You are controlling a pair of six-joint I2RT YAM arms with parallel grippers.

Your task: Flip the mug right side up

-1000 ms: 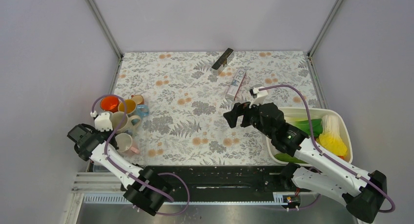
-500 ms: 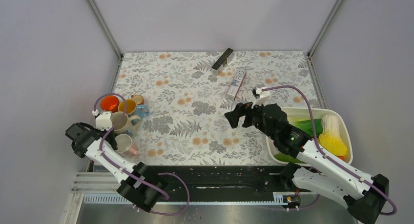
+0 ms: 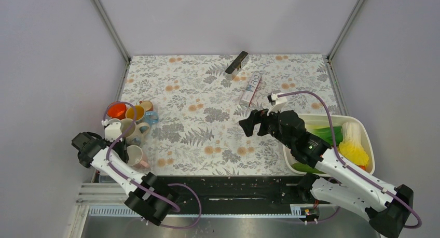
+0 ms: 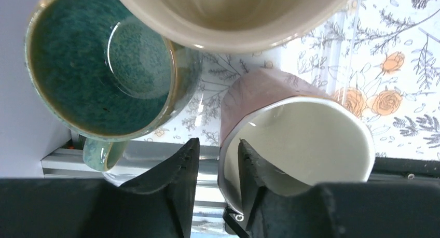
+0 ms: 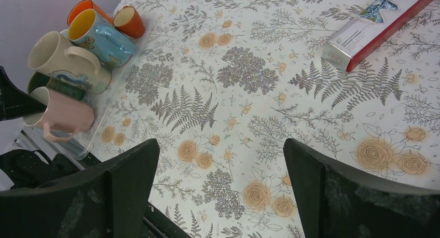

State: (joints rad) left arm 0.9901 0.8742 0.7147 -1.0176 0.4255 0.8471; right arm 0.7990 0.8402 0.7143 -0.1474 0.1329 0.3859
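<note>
Across the fern-and-rose printed worktop [image 3: 207, 93], the left arm is sitting far nearer the task's thing than the right. The right claw [image 5: 220, 150] is hanging wide spread and holding nothing, with the whole mug cluster lying well apart from it, off to its far left.

Right at the left claw [image 4: 218, 144], the pink mug [image 4: 306, 129] is standing mouth up, its long axis running straight up from the worktop. By my reading the turning is done and only a clean let-go is remaining. That claw is standing slightly parted, straddling the mug's wall. One finger is sitting inside, seemingly against the white glaze. The other is sitting outside with a sliver of gap showing between it and the wall, so it is not pinching.

The mug is looking like glazed ceramic, matte pink outside and glossy white within, with a faintly faceted rim.

Just beside the claw's outer finger a speckled green mug [image 4: 98, 67] is crowding close, and ahead of the claw a cream mug [image 4: 228, 15] is standing near. Lifting straight up is looking safest, since a sideways drag could tip the mug.
</note>
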